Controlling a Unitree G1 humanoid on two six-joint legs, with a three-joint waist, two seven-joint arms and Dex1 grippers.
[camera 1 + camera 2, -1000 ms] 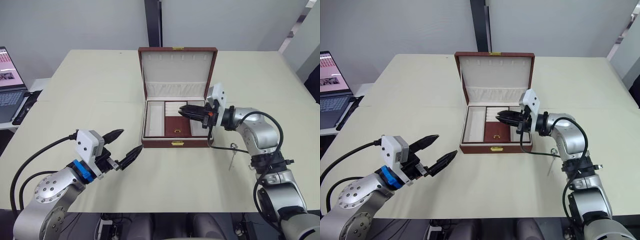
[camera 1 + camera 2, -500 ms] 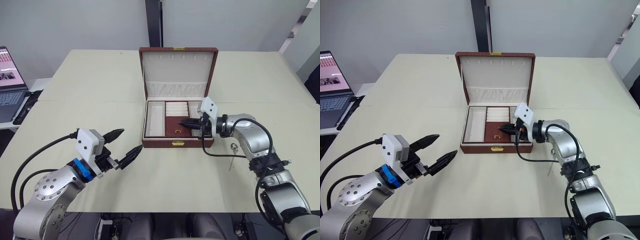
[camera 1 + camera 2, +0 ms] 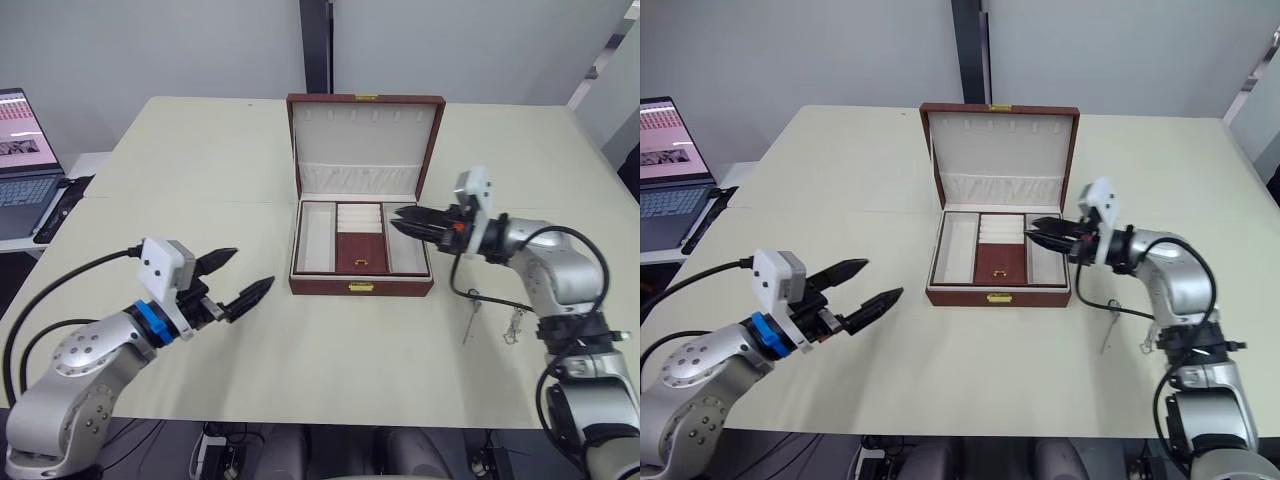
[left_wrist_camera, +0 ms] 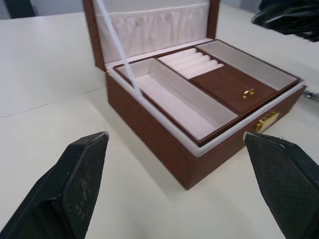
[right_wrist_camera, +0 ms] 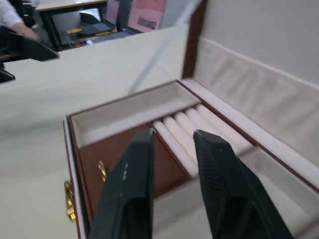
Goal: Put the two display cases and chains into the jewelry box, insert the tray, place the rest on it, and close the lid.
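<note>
At the centre of the left eye view, the jewelry box stands open on the pale table, its lid upright and cream-lined. A tray sits in the box, with a long trough on its left, ring rolls at the upper middle and a brown flap with a gold catch below them. Right of centre, the right gripper hovers over the box's right compartment, its fingers a narrow gap apart and holding nothing. At lower left, the left gripper hangs above the bare table, well apart from the box, fingers spread wide and empty. Two small chains lie on the table at lower right, beyond the box's right corner. A laptop sits at the far left edge.

Across the left wrist view, both spread fingertips frame the box's front corner, with the tray seated level inside.

Through the right wrist view, the two fingers stand slightly apart above the ring rolls and the brown flap.
</note>
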